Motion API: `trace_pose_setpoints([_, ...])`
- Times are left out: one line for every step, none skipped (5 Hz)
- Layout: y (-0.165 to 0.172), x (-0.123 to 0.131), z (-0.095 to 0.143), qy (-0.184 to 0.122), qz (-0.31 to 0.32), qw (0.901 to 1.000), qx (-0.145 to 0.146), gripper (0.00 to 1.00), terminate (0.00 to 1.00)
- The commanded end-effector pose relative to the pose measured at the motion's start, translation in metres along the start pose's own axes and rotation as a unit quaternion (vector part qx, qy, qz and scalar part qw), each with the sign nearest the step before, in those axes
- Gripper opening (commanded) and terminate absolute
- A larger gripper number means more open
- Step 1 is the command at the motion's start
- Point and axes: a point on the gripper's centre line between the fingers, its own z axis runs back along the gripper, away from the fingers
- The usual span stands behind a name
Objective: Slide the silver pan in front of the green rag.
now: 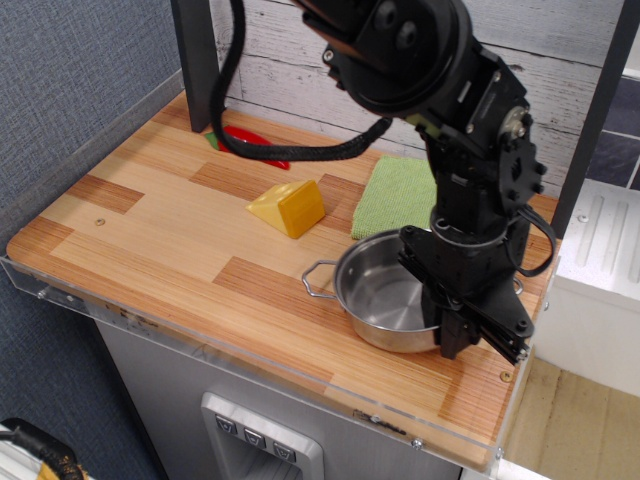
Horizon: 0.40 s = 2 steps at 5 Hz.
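The silver pan (380,298) stands on the wooden table near the front right, its wire loop handle (319,280) pointing left. The green rag (394,196) lies flat just behind it, partly hidden by the arm. My black gripper (470,335) reaches down over the pan's right rim, and its fingers appear closed on that rim. The pan's right handle is hidden behind the gripper.
A yellow cheese wedge (288,207) sits left of the rag. A red pepper (252,145) lies at the back left, near a dark post (195,60). The table's front edge (300,385) and right edge (520,370) are close to the pan.
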Motion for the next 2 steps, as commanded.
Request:
trace_pose_setpoints([-0.0050,0.0035,0.0046,0.002,-0.024,0.9996,-0.015,1.00,0.00])
trace_pose_setpoints([-0.0086,0.0038,0.0047,0.000,-0.034,0.9991,-0.024,1.00,0.00])
